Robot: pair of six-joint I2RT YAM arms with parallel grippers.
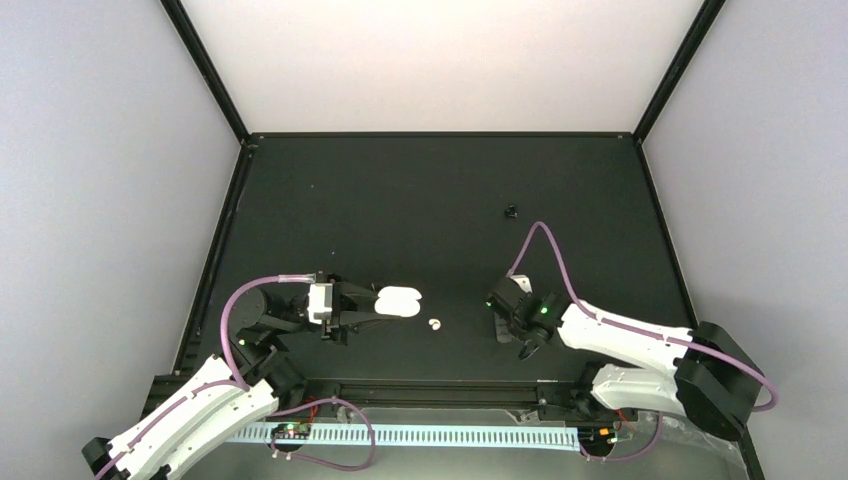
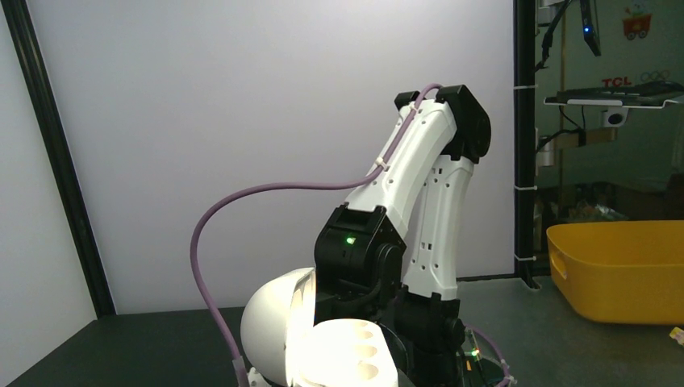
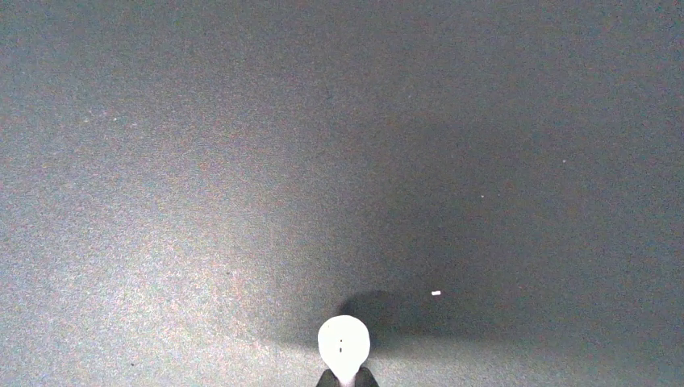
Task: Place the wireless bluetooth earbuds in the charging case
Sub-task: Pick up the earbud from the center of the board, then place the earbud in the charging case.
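Black tabletop [image 1: 400, 200], pale walls [image 1: 450, 60]; left gripper [image 1: 380, 305] clamps open white oval case [image 1: 400, 301], right gripper [image 3: 344, 377] pinches tiny white earbud [image 3: 344, 343], fingertips [image 3: 327, 377] cropped.

— Count them for me.
— One earbud [image 1: 435, 324] mid-frame in the top view, a second earbud [image 3: 344, 345] at the right wrist view's bottom edge: two.
— Anything else?
— One charging case [image 1: 398, 301], one small black bit [image 1: 511, 211].

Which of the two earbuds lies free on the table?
The loose earbud beside the charging case; the other earbud is pinched in the right gripper.
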